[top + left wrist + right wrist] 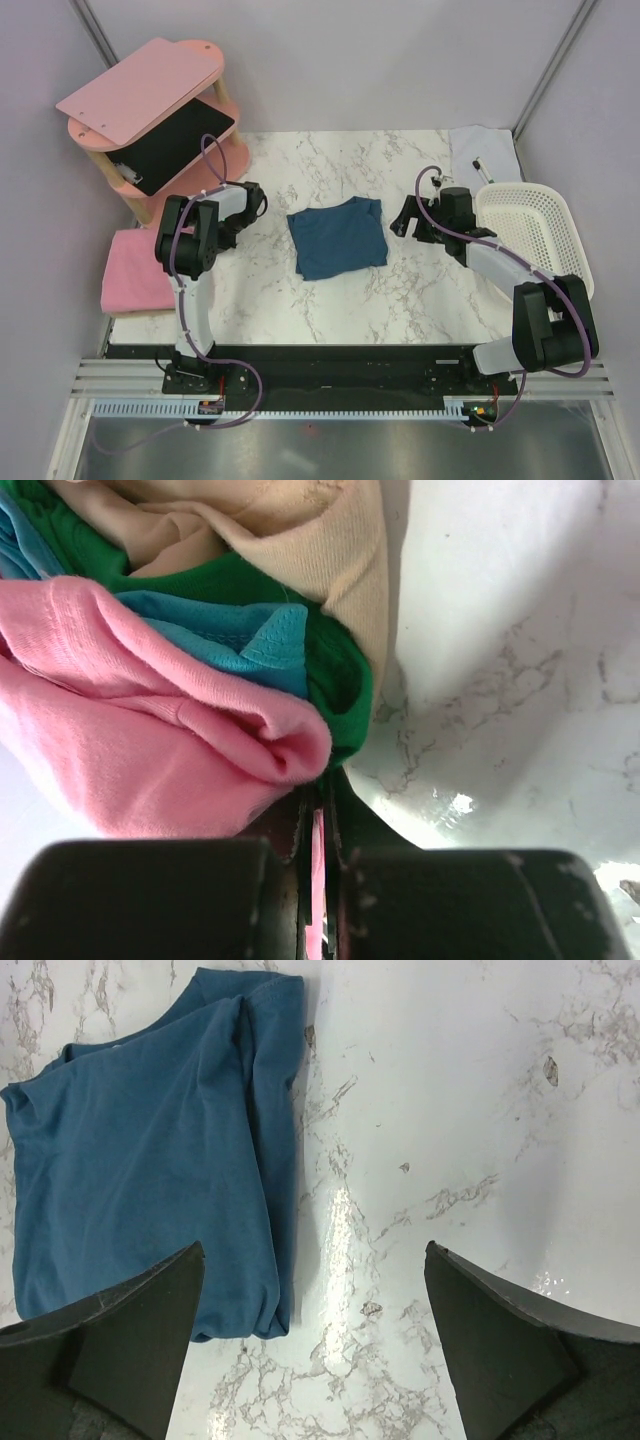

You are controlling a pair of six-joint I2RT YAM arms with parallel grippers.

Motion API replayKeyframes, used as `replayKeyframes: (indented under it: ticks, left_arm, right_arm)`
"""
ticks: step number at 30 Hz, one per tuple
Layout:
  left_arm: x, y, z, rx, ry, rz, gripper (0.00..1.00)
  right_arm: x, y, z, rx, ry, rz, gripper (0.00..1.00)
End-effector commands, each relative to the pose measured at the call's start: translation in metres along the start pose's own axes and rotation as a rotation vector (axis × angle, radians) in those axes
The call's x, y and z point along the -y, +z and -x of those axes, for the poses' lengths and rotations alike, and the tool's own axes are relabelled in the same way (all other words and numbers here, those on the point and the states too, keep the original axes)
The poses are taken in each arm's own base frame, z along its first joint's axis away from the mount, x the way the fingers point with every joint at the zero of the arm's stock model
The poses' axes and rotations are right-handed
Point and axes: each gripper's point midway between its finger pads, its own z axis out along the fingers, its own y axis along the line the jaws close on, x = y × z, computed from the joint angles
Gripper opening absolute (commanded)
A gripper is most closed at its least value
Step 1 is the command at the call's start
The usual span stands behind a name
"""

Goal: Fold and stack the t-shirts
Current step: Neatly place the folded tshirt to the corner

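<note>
A dark teal-blue t-shirt (337,237) lies folded on the middle of the marble table. It also fills the left of the right wrist view as the teal t-shirt (150,1150). The pink t-shirt (135,270) lies folded at the table's left edge. My left gripper (322,800) is shut on a fold of the pink t-shirt (150,750), and pink cloth shows between its closed jaws. From above, the arm hides its fingertips. My right gripper (312,1260) stands wide open over bare marble just right of the teal shirt, holding nothing; from above the right gripper (405,218) sits beside the shirt's right edge.
Green cloth (240,580), light blue cloth (235,640) and beige cloth (300,530) are heaped with the pink shirt. A pink wooden shelf (150,110) stands at the back left. A white basket (530,230) sits at the right, and a white cloth with a pen (485,150) behind it.
</note>
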Motion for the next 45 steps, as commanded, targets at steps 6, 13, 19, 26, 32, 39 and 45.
replayKeyframes:
  ticks: [6,13,19,26,32,39,45]
  left_arm:
    - [0.075,-0.064,0.019,0.117,-0.045,-0.367,0.02]
    - [0.111,-0.127,0.055,0.218,-0.027,-0.508,0.02]
    - [0.115,-0.148,0.078,0.223,-0.056,-0.518,0.14]
    - [0.1,-0.204,0.071,0.358,-0.077,-0.552,0.77]
    - [0.102,-0.255,0.06,0.472,-0.093,-0.652,0.83]
    - [0.136,-0.26,0.042,0.471,-0.162,-0.876,0.82]
    - [0.152,-0.251,0.025,0.454,-0.23,-1.012,0.79]
  right_arm:
    - [-0.005,0.005,-0.004,-0.005,0.022,0.05,0.98]
    - [-0.001,0.009,-0.015,-0.029,0.03,0.043,0.98]
    - [0.001,0.009,-0.024,-0.051,0.027,0.047,0.98]
    - [0.0,0.011,-0.026,-0.052,0.038,0.057,0.98]
    - [0.001,0.021,-0.035,-0.081,0.065,0.072,0.98]
    - [0.002,0.023,-0.044,-0.101,0.073,0.076,0.98]
    - [0.0,0.027,-0.039,-0.066,0.069,0.096,0.98]
